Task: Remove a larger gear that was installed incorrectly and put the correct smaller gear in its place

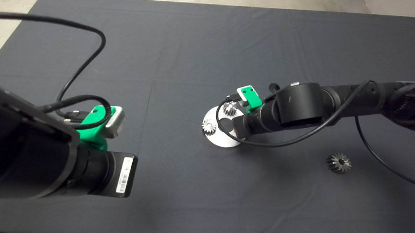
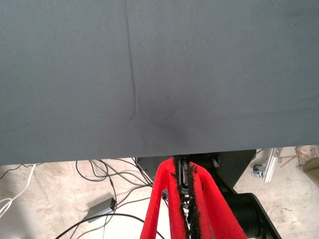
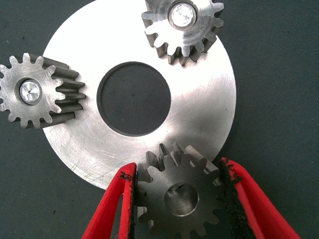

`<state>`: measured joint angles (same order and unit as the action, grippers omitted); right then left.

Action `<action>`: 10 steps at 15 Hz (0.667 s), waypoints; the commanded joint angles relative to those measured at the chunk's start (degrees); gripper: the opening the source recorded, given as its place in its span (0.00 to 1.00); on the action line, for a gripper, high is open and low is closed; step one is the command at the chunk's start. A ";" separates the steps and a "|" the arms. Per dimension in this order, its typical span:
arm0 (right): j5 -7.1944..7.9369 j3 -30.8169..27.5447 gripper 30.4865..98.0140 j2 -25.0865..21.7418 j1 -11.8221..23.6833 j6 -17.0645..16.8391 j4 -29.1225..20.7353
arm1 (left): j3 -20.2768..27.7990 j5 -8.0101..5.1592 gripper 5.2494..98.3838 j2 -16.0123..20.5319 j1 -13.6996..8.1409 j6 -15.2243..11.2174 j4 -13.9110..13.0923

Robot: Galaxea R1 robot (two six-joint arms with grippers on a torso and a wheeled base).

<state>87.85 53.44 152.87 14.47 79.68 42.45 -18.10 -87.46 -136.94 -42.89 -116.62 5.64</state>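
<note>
Your right gripper (image 3: 177,191) clamps the smaller gear (image 3: 180,196) across its teeth at the plate (image 3: 209,119) rim; steel, hard, slick, so grip squarely. The larger gear (image 1: 338,163) lies apart. Left gripper (image 2: 185,204) idles, clenched.

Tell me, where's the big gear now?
In the head view, the larger gear lies alone on the dark mat, to the right of the silver disc, nearer than the right arm.

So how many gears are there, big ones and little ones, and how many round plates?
Larger gear, lying alone on the mat: 1
Smaller gear, between the right claw fingers: 1
Shiny silvery gears on the plate: 2
Round steel plate: 1
Total: 5
</note>
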 commanded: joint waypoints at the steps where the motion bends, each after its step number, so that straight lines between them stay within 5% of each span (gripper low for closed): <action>1: 4.53 0.33 0.07 0.72 0.83 -0.14 2.82 | 0.63 -4.21 0.00 0.22 -0.90 -0.37 0.33; 10: 4.62 -2.83 0.07 1.17 1.27 0.74 2.20 | 0.45 -4.13 0.00 0.13 -0.90 -0.37 0.61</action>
<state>88.17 53.13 153.44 14.41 79.60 42.67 -18.10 -87.46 -136.94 -42.89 -116.62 5.67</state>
